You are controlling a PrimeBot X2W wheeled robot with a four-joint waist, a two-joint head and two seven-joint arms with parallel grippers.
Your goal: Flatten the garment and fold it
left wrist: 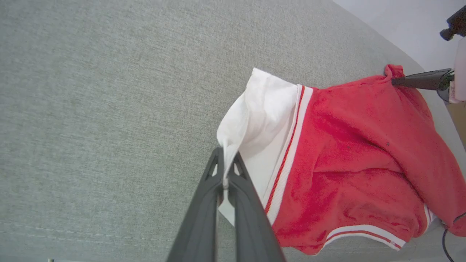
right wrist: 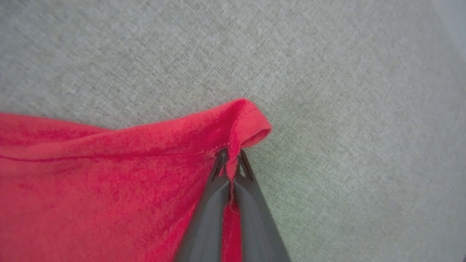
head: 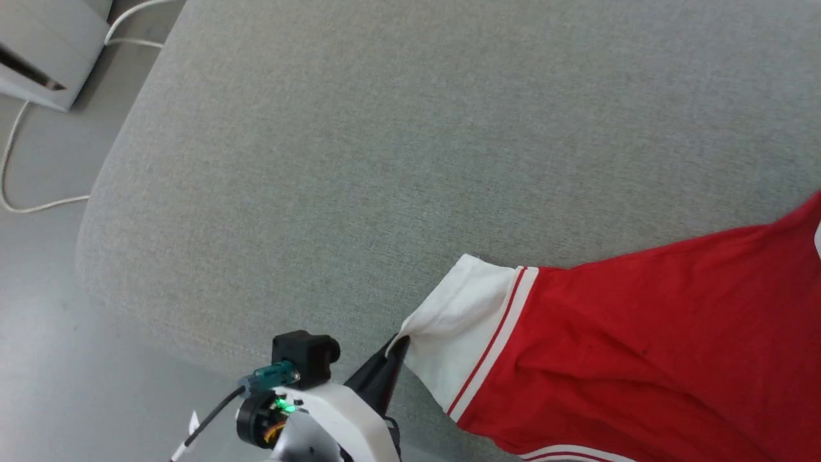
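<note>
Bright, even light (right wrist view soft)

Count on inspection: one garment (head: 641,359), one white sleeve (head: 458,330) in sight. Two grippers, the left gripper (left wrist: 226,160) and the right gripper (right wrist: 230,158), with two dark fingers (left wrist: 204,218) each. One grey fabric worktop (head: 385,128). One white box (head: 45,58) on the floor (head: 38,321).

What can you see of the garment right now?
The garment is a red, soft-looking shirt with a white sleeve and white-and-red striped trim, lying rumpled on the grey fabric surface. The left gripper is shut on the sleeve's edge; the right gripper is shut on a red hem corner.
</note>
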